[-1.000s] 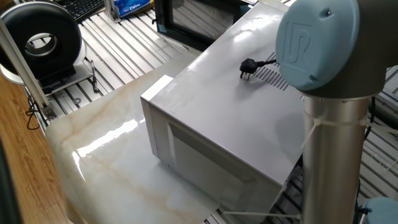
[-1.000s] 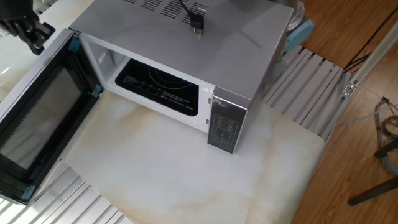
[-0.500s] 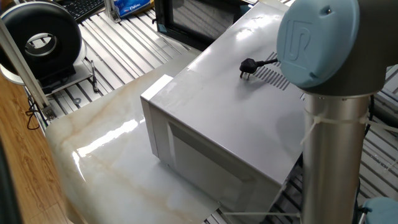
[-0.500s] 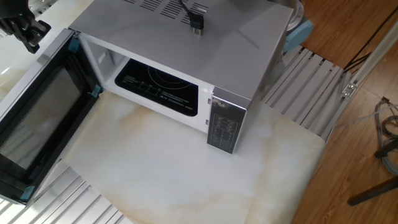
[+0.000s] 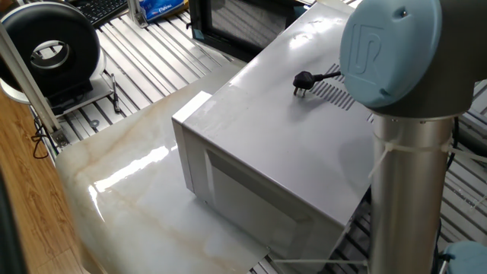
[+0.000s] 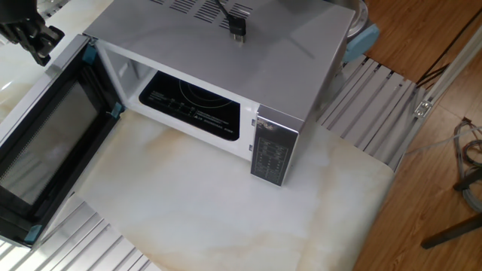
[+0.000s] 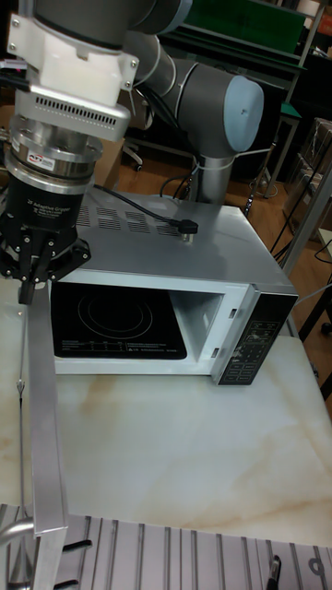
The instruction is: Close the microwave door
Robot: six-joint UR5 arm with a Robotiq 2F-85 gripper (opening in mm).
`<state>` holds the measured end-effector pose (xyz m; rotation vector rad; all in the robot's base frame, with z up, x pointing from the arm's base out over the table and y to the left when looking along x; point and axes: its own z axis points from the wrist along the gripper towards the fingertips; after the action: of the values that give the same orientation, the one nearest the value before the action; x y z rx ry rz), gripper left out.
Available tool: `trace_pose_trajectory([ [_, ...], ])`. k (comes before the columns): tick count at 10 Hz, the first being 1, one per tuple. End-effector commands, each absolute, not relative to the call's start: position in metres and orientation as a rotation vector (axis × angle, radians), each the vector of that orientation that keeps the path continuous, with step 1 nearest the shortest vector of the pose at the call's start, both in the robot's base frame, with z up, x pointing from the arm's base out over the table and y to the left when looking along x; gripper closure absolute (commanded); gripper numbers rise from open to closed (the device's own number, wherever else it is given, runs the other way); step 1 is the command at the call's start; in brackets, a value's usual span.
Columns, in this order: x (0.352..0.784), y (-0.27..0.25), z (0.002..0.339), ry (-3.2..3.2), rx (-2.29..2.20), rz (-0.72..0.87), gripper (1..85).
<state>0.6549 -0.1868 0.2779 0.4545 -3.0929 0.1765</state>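
Observation:
The microwave (image 7: 175,249) is a light-grey box with its cavity exposed; it also fills the middle of the one fixed view (image 5: 281,144). The microwave door (image 6: 53,143), black-framed with dark glass, is swung wide open to the left. In the tall view the door (image 7: 41,406) shows edge-on. My gripper (image 7: 28,288) hangs at the door's top outer edge, its black fingers drawn together to one tip and holding nothing. In the other fixed view the gripper (image 6: 44,47) sits at the far left, beside the door's hinge-side corner.
A black power cord with plug (image 6: 237,30) lies on the microwave's top. A black round drum-shaped device (image 5: 49,49) stands on the slatted bench at the left. The arm's grey column (image 5: 407,190) rises close to the microwave's back corner. The marble tabletop (image 6: 226,203) extends in front.

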Motion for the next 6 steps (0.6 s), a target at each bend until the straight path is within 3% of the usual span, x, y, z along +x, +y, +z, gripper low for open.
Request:
trace_pose_trajectory([
  [1, 0.661, -0.187, 0.277, -3.104, 0.504, 0.190, 84.7],
  [6, 0.678, -0.189, 0.274, -3.128, 0.628, 0.220, 84.7],
])
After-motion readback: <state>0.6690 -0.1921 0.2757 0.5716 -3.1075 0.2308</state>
